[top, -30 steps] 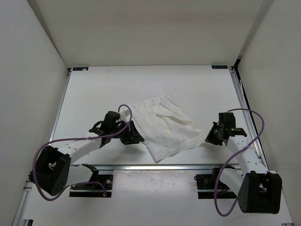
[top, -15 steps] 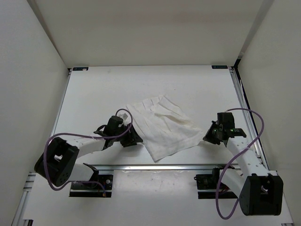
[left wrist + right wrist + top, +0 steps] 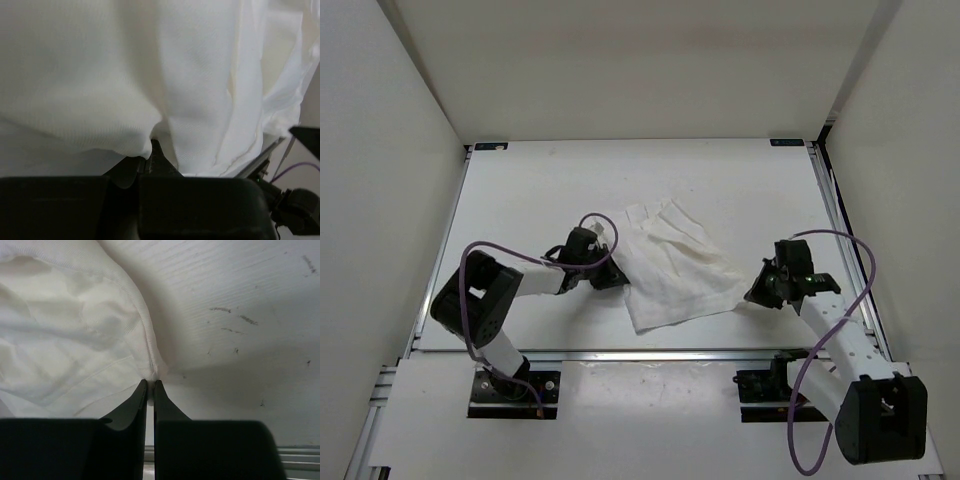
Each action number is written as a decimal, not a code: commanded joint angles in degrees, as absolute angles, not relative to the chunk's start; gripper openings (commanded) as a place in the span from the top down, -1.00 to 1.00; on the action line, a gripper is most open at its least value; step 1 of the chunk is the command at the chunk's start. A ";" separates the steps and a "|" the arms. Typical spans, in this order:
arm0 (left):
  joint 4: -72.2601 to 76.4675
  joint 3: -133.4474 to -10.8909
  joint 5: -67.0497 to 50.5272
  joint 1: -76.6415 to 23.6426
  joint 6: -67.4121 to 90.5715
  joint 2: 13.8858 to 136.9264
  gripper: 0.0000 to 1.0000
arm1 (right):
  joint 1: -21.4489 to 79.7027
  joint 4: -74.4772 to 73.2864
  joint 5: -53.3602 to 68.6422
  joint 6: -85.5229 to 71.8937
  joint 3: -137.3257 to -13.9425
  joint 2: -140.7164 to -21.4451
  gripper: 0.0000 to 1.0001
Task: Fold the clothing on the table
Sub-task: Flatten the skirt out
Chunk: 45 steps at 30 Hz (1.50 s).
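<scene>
White clothing (image 3: 675,265) pinched by left tool (image 3: 612,277), right tool (image 3: 752,295), arms low

The left tool (image 3: 616,276) has travelled up and to the right over the bench (image 3: 520,190). It was just off the lower left edge of the cloth (image 3: 672,272) and is now at the cloth's left edge. Its jaws, apart a second ago, have closed on a fold of fabric there. The left arm (image 3: 535,281) has swung round behind it, and its big elbow joint now sits farther in over the bench. The cloth has been drawn narrower: its left edge is pinched at the tool, and its near corner has shifted left. The right tool (image 3: 756,293) has edged slightly left with the cloth's right corner.
</scene>
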<state>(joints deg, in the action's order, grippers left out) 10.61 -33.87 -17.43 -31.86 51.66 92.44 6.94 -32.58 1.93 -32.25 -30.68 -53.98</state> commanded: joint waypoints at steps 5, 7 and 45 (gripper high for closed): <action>0.01 -48.92 -18.10 -18.29 42.02 96.49 1.00 | 13.36 -32.88 10.87 -31.38 -28.83 -59.93 1.00; -4.65 -54.21 -18.89 -15.74 39.65 99.73 1.00 | 18.17 -31.82 13.00 -29.81 -29.35 -64.14 1.00; 13.96 -25.85 -20.05 -25.93 58.70 82.97 -0.02 | 10.37 -29.44 15.12 -21.09 -33.93 -72.42 1.00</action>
<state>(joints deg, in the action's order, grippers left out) 12.12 -25.47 -21.71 -24.75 57.52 83.53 10.26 -29.87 14.79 -22.79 -32.12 -72.14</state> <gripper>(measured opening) 0.537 0.049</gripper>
